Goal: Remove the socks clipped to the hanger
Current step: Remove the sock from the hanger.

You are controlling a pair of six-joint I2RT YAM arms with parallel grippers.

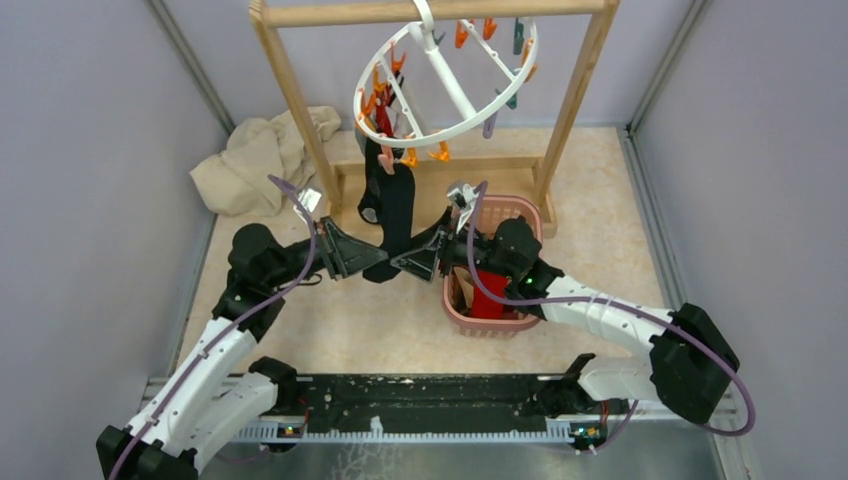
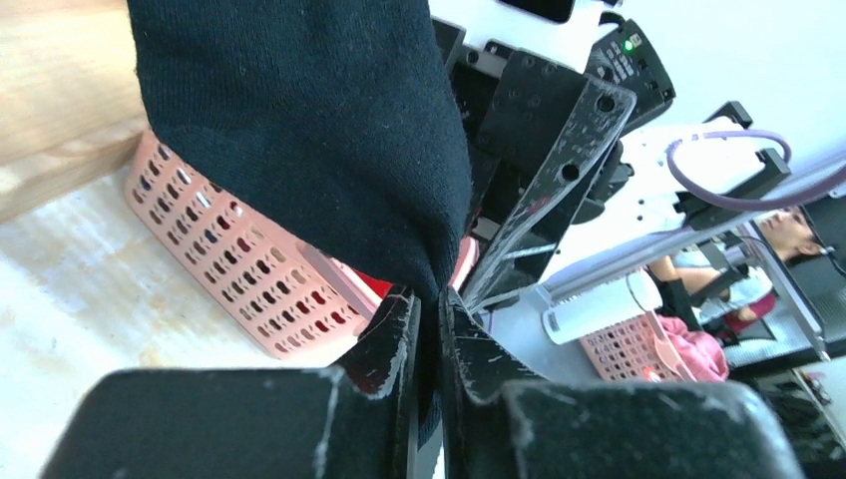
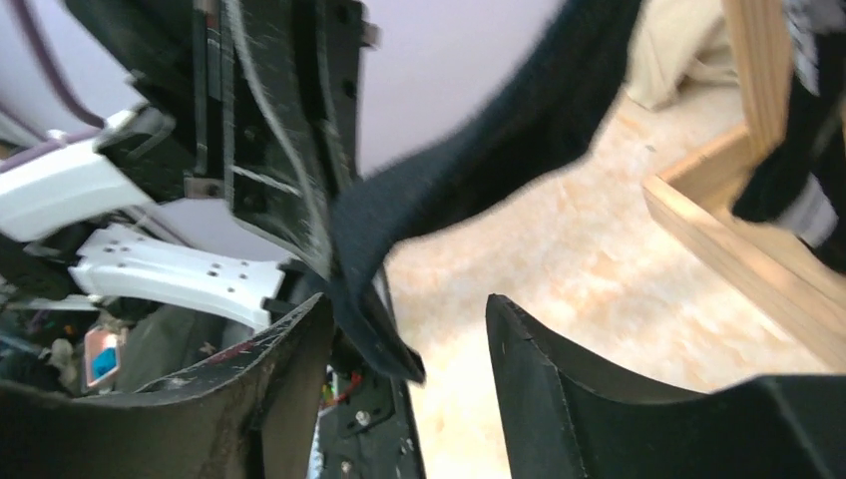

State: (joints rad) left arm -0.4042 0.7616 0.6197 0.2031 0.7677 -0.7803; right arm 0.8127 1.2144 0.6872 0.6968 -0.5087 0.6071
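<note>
The white ring hanger (image 1: 445,85) hangs tilted from the wooden rack, with orange and teal clips on it. A black sock (image 1: 392,205) hangs from its left side down to where both grippers meet. My left gripper (image 2: 429,319) is shut on the lower end of the black sock (image 2: 309,130). My right gripper (image 3: 409,329) stands open right beside it, and the tip of the black sock (image 3: 479,170) dangles next to its left finger. In the top view the left gripper (image 1: 383,262) and right gripper (image 1: 412,262) face each other. Something red (image 1: 383,120) shows at the clips.
A pink lattice basket (image 1: 520,212) stands under the right arm with a red sock (image 1: 490,298) inside. The wooden rack (image 1: 300,110) spans the back, its base bar (image 3: 738,239) close by. A beige cloth (image 1: 260,160) lies at the back left.
</note>
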